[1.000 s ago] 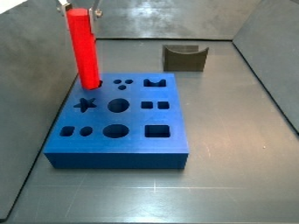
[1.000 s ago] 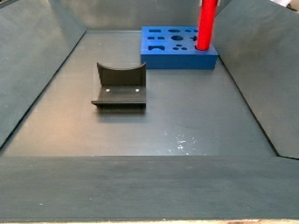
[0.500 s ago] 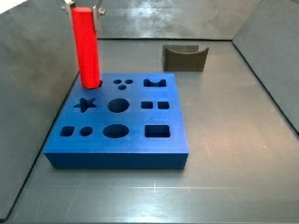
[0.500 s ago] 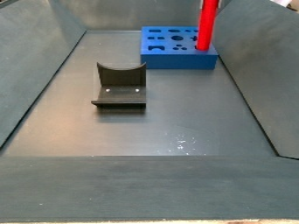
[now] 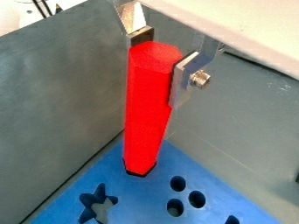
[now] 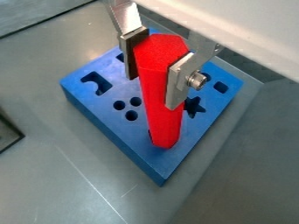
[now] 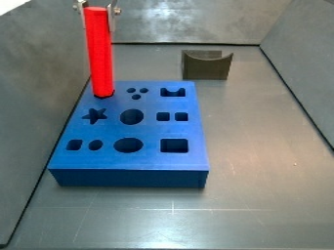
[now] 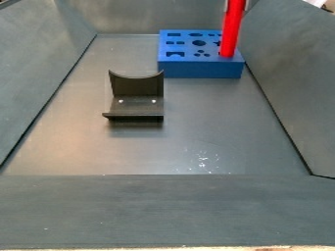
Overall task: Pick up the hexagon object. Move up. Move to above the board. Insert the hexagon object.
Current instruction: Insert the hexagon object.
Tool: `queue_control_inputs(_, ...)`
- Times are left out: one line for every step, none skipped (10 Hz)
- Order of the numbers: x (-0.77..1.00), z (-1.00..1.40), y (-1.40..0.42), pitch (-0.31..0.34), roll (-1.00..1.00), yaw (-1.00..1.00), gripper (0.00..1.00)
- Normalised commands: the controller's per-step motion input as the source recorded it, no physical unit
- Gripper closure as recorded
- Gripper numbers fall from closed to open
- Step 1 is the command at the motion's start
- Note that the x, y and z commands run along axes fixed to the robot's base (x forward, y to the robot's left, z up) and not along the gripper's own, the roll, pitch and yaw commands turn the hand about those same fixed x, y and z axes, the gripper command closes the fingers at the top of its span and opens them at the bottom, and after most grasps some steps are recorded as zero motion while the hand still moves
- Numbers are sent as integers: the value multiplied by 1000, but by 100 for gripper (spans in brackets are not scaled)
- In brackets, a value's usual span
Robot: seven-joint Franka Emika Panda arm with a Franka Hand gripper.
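Note:
The hexagon object (image 7: 100, 54) is a tall bright red prism standing upright. Its lower end is over a cutout at a back corner of the blue board (image 7: 144, 146). My gripper (image 5: 162, 54) is shut on the prism's top, one silver finger (image 5: 187, 77) on each side. It shows the same way in both wrist views (image 6: 156, 59). In both side views the gripper (image 7: 97, 7) is at the upper frame edge, mostly cut off. The prism (image 8: 232, 27) and the board (image 8: 197, 54) also show far back in a side view. The prism's lower tip is in view at the cutout's mouth.
The board has star, circle, square and crown cutouts. The dark fixture (image 7: 206, 63) stands on the grey floor apart from the board, also seen in a side view (image 8: 133, 96). Grey walls enclose the floor on all sides.
The prism and gripper have shifted slightly and stand a little straighter over the corner cutout. The board has shifted very slightly; the fixture has not moved.

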Motion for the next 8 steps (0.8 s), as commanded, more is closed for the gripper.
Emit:
queue_control_inputs(0,-54,71,-36,-60,731,100)
queue_control_inputs(0,-94,60,-27,-20,697,100)
queue_control_inputs(0,-34,0,0,-17,240,100)
queue_control_inputs(-26,-26,-3,-13,0,0,100)
queue_control_inputs(-329,-394,-220,-197,151,57,100)
queue_control_inputs(-534,-540,-260,-346,183,43,100)
queue_control_inputs(-534,-511,-189,-357,144,66,100)
queue_control_inputs(-240,-180,-46,-140,30,0,100)
